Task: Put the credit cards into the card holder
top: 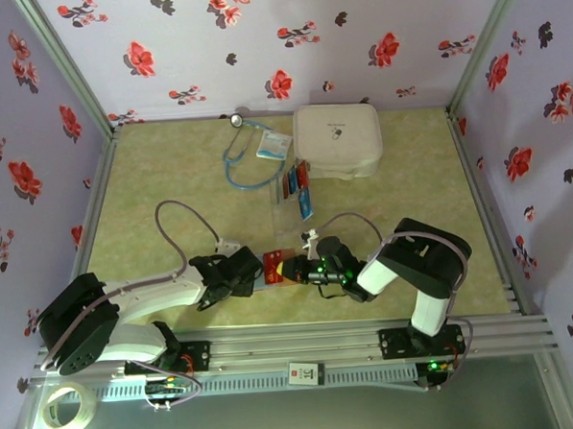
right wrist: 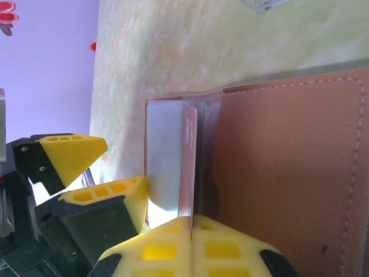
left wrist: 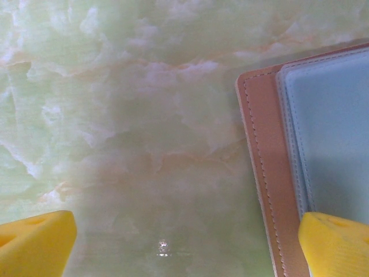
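Right gripper (right wrist: 191, 239) pinches a red-orange plastic credit card (right wrist: 189, 156).
It stands in the tan-brown leather card holder (right wrist: 277, 173); left gripper (left wrist: 187, 231) spread open.

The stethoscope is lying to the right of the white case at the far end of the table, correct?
Not quite. The top external view shows the stethoscope to the left of the white case, not the right; both are at the far end of the table.
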Robot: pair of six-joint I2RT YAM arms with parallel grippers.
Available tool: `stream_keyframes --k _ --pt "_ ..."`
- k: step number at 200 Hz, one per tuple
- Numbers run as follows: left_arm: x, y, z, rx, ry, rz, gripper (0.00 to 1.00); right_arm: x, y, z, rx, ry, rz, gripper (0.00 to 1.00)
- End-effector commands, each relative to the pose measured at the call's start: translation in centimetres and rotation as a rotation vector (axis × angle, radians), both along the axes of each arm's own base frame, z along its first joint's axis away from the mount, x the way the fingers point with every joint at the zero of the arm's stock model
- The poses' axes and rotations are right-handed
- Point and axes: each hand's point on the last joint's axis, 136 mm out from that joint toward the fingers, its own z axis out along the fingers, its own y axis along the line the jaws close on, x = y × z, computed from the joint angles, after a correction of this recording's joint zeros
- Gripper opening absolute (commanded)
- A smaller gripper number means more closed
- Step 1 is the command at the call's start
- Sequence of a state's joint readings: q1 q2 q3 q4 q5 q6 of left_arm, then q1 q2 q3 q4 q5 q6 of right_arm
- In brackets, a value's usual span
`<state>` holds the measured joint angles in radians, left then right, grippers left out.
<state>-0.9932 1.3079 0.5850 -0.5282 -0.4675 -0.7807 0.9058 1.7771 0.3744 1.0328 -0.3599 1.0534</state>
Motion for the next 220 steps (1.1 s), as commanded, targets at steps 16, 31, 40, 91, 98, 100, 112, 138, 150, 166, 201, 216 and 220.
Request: stream_keyframes --k 16,31,40,91,98,100,112,138,150,166,201,216,220 --pt "-0.5 0.8 -0.5 0.023 0.012 0.018 1.0 -0.9 -0.6 -1.4 -0.029 0.034 0.007 0.0" --pt "-0.4 0.8 -0.5 0.022 0.011 0.017 1.0 -0.9 -0.7 -1.5 -0.032 0.035 0.007 0.0" --pt "-0.5 0.8 -0.5 0.022 0.012 0.018 1.0 -1.0 -0.8 -1.6 -0.033 0.039 0.007 0.0" --pt "-0.4 0.8 -0.5 0.021 0.011 0.019 1.0 -1.1 -0.9 -1.9 -0.036 0.046 0.009 0.0" --pt "-0.5 0.8 -0.5 0.021 0.012 0.017 1.0 -1.2 -0.8 -1.9 -0.036 0.047 0.01 0.0" --pt "-0.4 0.8 -0.5 0.02 0.012 0.018 1.0 -1.2 -0.8 -1.9 -0.036 0.049 0.01 0.0" --pt "-0.4 0.8 -0.5 0.021 0.011 0.018 1.0 -1.2 -0.8 -1.9 -0.035 0.05 0.013 0.0" --pt "-0.4 0.8 -0.5 0.02 0.01 0.018 1.0 -1.2 -0.6 -2.1 -0.035 0.055 0.018 0.0" --pt "-0.5 0.8 -0.5 0.021 0.012 0.015 1.0 -1.2 -0.6 -2.1 -0.035 0.058 0.019 0.0" --pt "-0.4 0.7 -0.5 0.02 0.011 0.015 1.0 -1.2 -0.5 -2.2 -0.034 0.06 0.021 0.0" --pt "-0.4 0.7 -0.4 0.021 0.01 0.014 1.0 -1.3 -0.2 -2.3 -0.036 0.07 0.036 0.0" --pt "-0.4 0.7 -0.4 0.02 0.009 0.013 1.0 -1.3 -0.1 -2.5 -0.037 0.075 0.04 0.0" --pt "-0.4 0.7 -0.4 0.02 0.008 0.014 1.0 -1.3 0.0 -2.4 -0.035 0.073 0.042 0.0"
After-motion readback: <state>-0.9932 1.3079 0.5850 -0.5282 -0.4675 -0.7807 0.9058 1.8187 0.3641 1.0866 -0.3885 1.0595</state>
